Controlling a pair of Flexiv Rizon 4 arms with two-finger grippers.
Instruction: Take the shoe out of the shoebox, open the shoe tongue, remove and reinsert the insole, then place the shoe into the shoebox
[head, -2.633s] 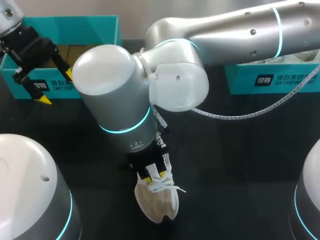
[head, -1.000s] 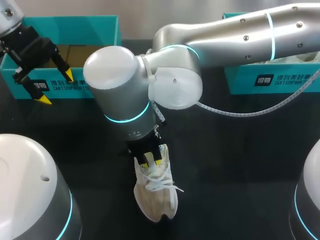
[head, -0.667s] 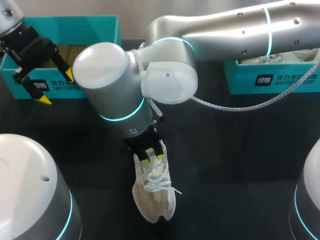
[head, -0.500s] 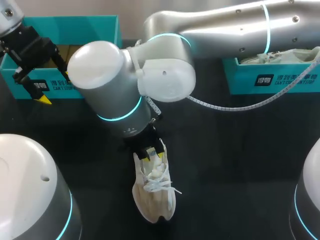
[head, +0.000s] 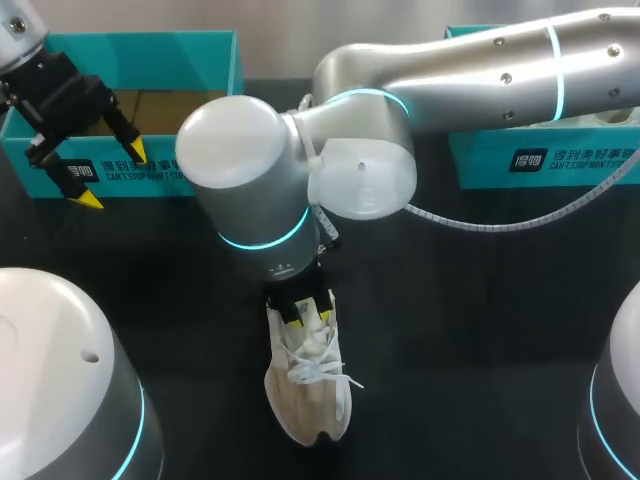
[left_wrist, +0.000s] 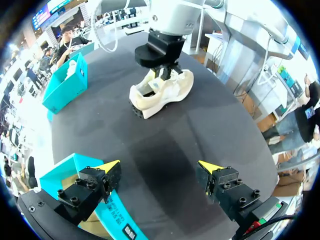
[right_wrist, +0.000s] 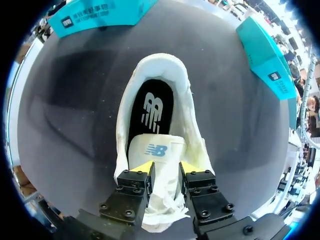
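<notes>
A cream shoe (head: 310, 392) with white laces lies on the black table, toe toward the near edge. My right arm comes in from the right and reaches past the middle. Its gripper (head: 308, 312) points down at the shoe's opening. In the right wrist view this gripper (right_wrist: 166, 167) is shut on the white tongue (right_wrist: 156, 150), which is drawn back from the opening. Ahead of it the black insole (right_wrist: 149, 114) lies inside the shoe. My left gripper (head: 112, 174) hangs open over the left teal shoebox (head: 140, 50), far from the shoe (left_wrist: 160, 92), with nothing between its fingers.
A second teal shoebox (head: 540, 160) with pale contents stands at the back right. A white coiled cable (head: 500, 222) hangs from my right arm above the table. Bare black tabletop (head: 470, 350) lies to the shoe's right.
My right arm's wrist swung left and then back right above the shoe while its fingers stayed at the tongue. The shoe barely shifted. The left arm has not moved.
</notes>
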